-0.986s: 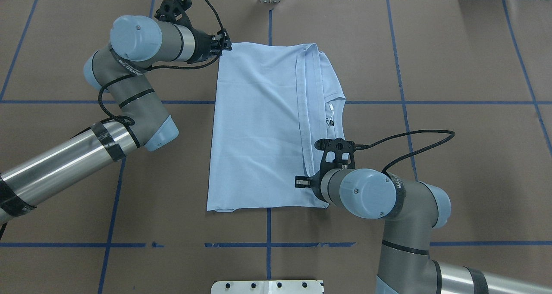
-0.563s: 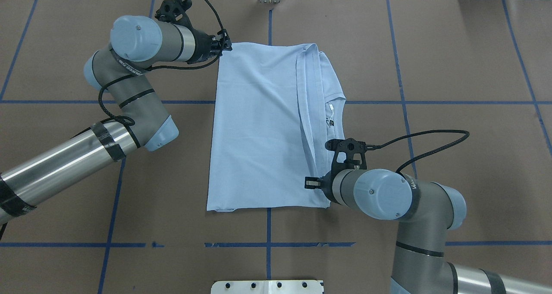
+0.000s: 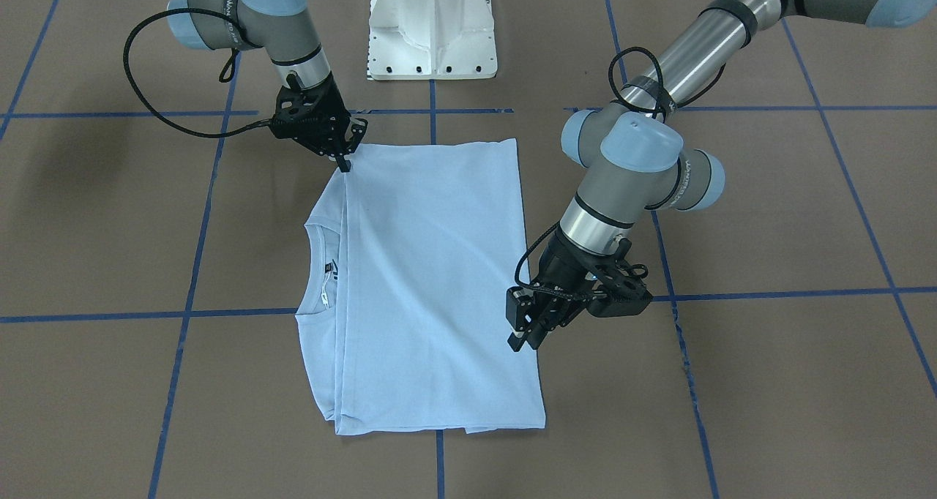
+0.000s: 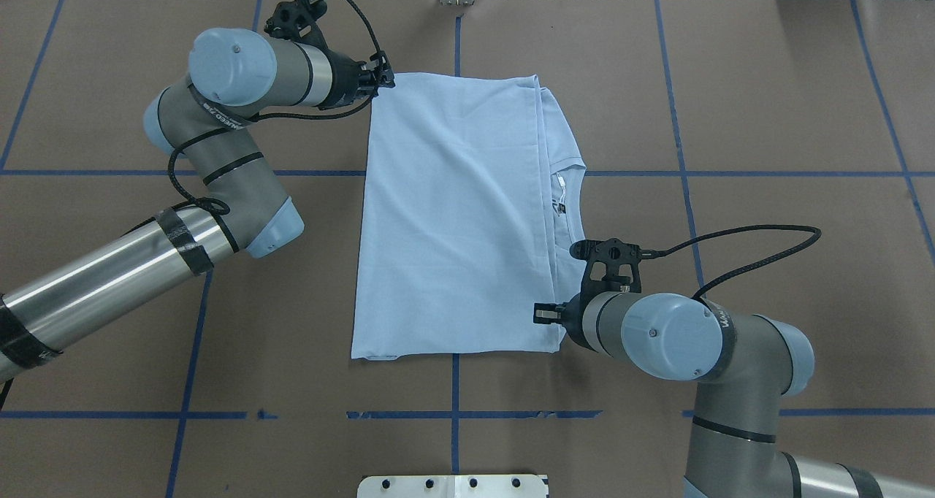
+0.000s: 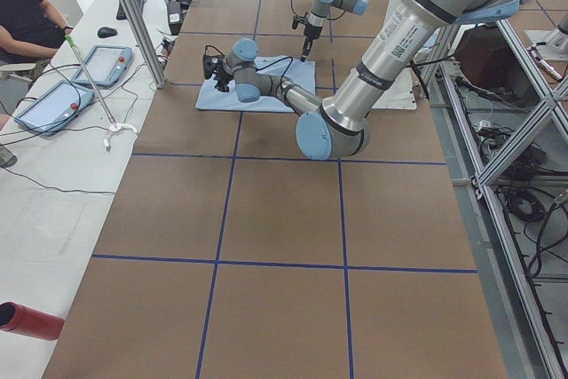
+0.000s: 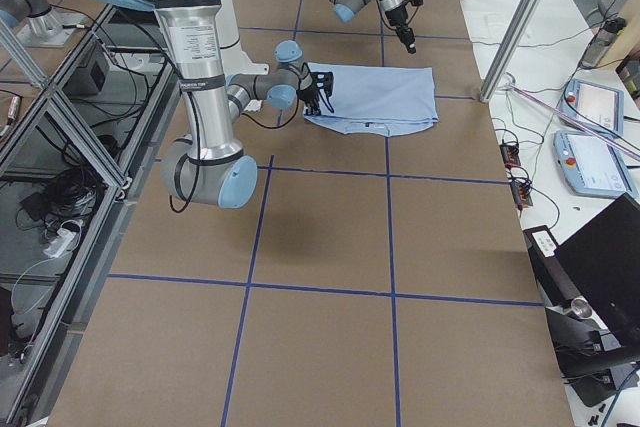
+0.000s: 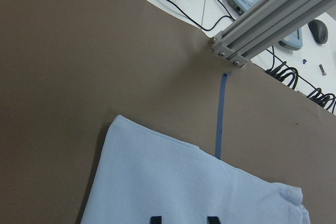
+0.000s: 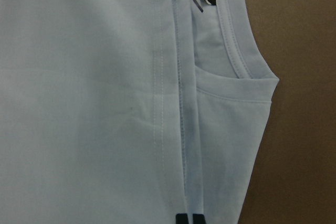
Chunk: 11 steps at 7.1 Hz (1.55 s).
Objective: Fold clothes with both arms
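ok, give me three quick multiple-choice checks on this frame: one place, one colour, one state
1. In the overhead view, the neck opening of the T-shirt sits on its
A. left side
B. right side
C. far edge

2. The tape lines on the table are
A. blue
B. yellow
C. white

3. The T-shirt is
A. spread flat with both sleeves out
B. folded over on itself
C. crumpled in a heap

Answers:
1 B: the neck opening shows at the right edge.
2 A: a blue grid runs across the brown surface.
3 B: a hemmed edge lies over the layers beside the neck opening.
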### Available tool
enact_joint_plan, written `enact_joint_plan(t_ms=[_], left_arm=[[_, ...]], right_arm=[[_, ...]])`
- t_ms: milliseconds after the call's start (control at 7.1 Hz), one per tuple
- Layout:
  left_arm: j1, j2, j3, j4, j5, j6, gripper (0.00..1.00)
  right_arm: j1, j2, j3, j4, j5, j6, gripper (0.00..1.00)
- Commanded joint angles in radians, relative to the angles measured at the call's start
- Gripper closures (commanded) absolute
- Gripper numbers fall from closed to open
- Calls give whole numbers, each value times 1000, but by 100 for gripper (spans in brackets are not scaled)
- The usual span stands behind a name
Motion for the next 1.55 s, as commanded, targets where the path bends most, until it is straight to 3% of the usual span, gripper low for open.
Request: enact_joint_plan(t_ms=[0, 141, 423, 704, 1408], left_arm=[[6, 0, 0, 0, 0, 0, 60], [7, 0, 0, 0, 2, -2, 60], [6, 8, -26, 2, -2, 2, 60], [-20, 98, -214, 52, -119, 3, 60], [-25, 115, -244, 72, -123, 2, 60]], right_arm=[[1, 7, 7, -1, -1, 4, 42], [2, -5, 24, -1, -3, 7, 38], [-7, 4, 26, -3, -9, 347, 36], [-25, 7, 14, -4, -9, 563, 36], [-42, -5, 0, -60, -21, 622, 34]])
